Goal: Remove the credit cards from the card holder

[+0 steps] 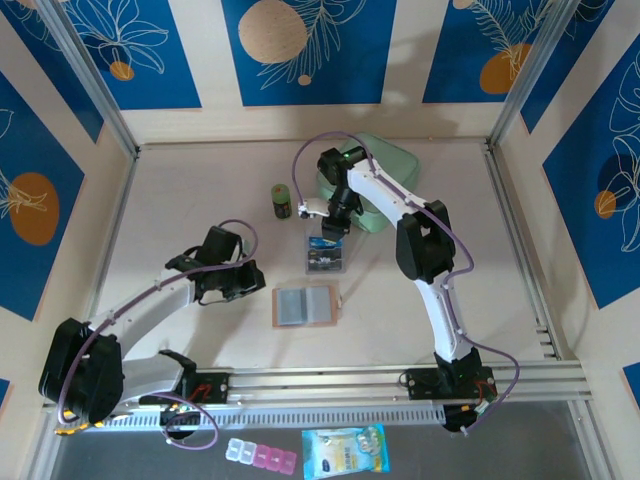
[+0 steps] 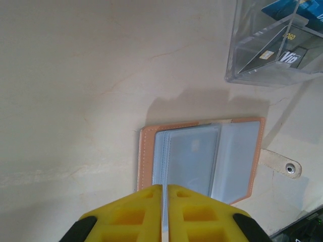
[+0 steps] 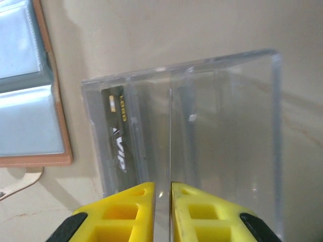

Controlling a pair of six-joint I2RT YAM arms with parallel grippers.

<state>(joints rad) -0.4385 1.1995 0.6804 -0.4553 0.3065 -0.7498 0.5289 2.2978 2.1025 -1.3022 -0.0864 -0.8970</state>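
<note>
On the surface (image 1: 200, 180) I count one card holder (image 1: 303, 306), one clear box (image 1: 326, 256) with two credit cards (image 1: 326, 264) I can make out inside, one mint-green case (image 1: 390, 160) and one small green jar (image 1: 282, 201). Off its near edge I count one pill organiser (image 1: 262, 455) and one sachet (image 1: 345, 449), plus two arms, a left arm (image 1: 150, 305) and a right arm (image 1: 432, 285)

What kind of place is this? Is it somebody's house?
Probably not a house: it looks like a robot practice booth. A left arm and a right arm are bolted to a metal rail at the table edge, and blue leaf-print wall panels box it in.
</note>
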